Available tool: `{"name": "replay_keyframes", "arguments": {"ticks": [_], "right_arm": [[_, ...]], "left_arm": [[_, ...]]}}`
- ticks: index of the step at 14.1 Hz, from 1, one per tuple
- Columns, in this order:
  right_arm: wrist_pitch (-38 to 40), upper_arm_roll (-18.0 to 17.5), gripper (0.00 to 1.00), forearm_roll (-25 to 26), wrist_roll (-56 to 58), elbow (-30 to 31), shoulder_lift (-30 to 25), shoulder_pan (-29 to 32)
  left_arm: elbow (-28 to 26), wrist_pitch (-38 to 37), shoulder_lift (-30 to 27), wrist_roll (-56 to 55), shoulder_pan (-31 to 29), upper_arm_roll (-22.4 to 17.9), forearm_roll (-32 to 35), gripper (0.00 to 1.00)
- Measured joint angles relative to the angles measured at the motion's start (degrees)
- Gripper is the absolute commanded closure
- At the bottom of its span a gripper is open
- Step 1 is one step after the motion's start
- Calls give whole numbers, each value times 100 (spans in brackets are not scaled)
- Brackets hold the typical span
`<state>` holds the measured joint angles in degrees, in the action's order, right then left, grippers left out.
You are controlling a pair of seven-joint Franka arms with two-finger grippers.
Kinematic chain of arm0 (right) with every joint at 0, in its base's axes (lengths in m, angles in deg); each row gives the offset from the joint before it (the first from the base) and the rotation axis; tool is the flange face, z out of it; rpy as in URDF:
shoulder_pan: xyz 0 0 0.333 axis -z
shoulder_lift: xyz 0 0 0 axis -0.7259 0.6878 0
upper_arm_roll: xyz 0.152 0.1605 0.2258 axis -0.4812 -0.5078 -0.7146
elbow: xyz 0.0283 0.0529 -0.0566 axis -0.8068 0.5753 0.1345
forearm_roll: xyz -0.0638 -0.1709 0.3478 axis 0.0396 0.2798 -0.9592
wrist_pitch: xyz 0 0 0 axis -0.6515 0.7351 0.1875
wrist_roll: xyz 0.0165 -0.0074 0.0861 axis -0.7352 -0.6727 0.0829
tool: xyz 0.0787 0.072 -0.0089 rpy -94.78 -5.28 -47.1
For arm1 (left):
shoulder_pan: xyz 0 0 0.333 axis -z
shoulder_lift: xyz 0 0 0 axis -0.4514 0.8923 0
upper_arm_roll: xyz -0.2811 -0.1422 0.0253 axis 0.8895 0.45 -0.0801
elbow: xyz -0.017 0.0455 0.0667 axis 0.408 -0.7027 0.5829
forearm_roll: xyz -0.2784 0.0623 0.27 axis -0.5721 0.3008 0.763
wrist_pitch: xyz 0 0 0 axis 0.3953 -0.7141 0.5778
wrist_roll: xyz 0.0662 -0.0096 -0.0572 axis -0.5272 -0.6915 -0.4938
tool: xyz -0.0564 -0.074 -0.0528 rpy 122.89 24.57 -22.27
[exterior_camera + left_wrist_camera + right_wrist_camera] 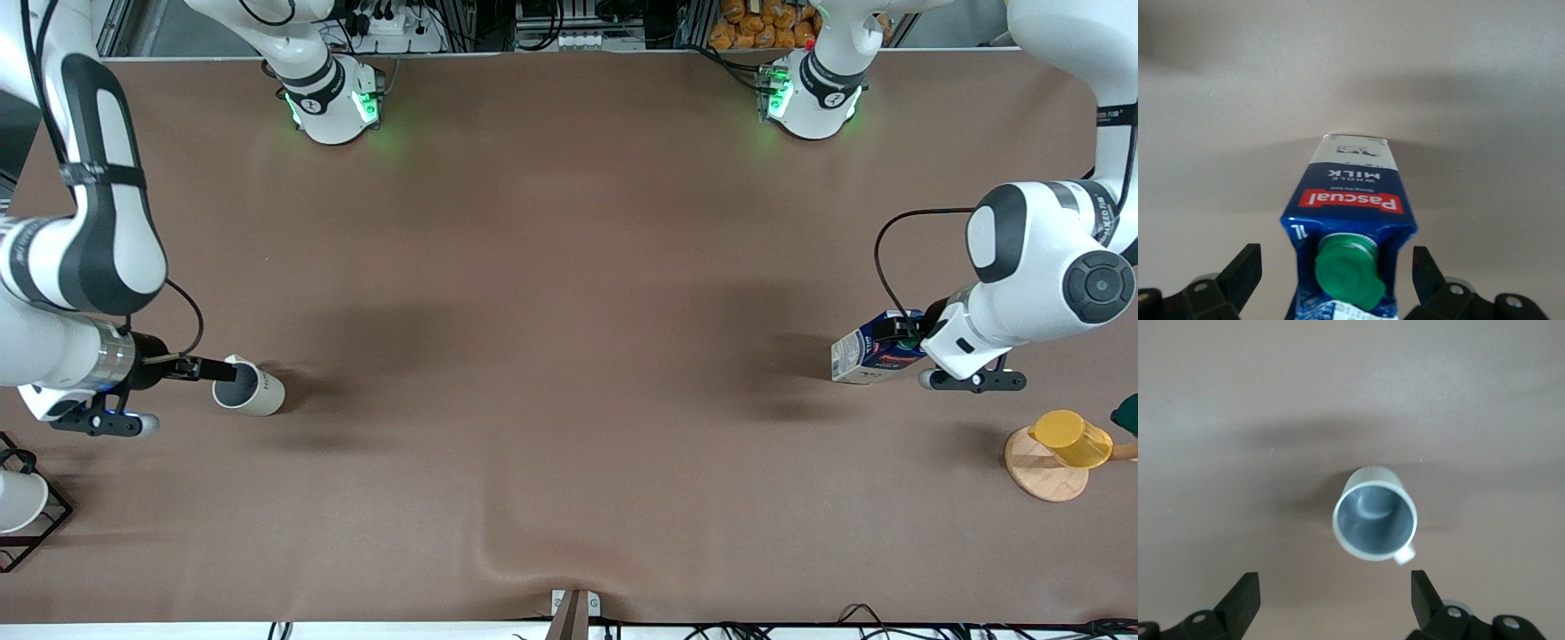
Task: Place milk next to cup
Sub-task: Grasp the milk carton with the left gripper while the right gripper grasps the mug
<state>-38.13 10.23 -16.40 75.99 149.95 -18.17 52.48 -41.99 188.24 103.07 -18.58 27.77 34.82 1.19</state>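
Milk (861,357): toward the left arm's end of the counter (551,311). In the front view it leans, long axis running along the counter's length, white base toward the middle, capped top toward the left arm's end. Green cap (1346,272) faces the left wrist camera. The base rests on the counter.

Left tool (1337,275): around the milk's top. Fingers (1243,273) spread wide, a clear gap on each side of the carton, not touching it. In the front view the top of the carton is hidden by the tool and its cable.

Cup (249,387): toward the right arm's end, well apart from the milk. Grey inside open to the right wrist camera; small handle (1405,554) on the side nearest that tool. In the front view it looks tipped, mouth toward the right tool.

Right tool (1336,597): well above the cup, jaws wide, holding nothing.

Also present: yellow cup (1071,437) on a round wooden board (1040,471) nearer the front camera than the milk; white cup (18,500) in a black wire rack (44,524), cut off at the frame edge. Counter between milk and cup is bare.
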Motion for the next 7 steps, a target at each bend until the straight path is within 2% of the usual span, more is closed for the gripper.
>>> {"name": "replay_keyframes", "arguments": {"ticks": [2,4,5,6,7], "right_arm": [[-593,7,0,0,329,394,58,197],[-932,9,2,0,448,654,89,282],[-1004,7,5,0,476,711,104,283],[-1068,4,7,0,502,744,135,283],[-1117,3,21,0,521,769,182,283]], "left_arm": [[-1,-2,7,1,-4,4,0,14],[-1,-5,9,1,1,10,0,43],[-1,-12,9,0,2,10,0,54],[-1,-22,10,-1,6,11,0,60],[-1,-29,10,-1,16,13,0,61]]}}
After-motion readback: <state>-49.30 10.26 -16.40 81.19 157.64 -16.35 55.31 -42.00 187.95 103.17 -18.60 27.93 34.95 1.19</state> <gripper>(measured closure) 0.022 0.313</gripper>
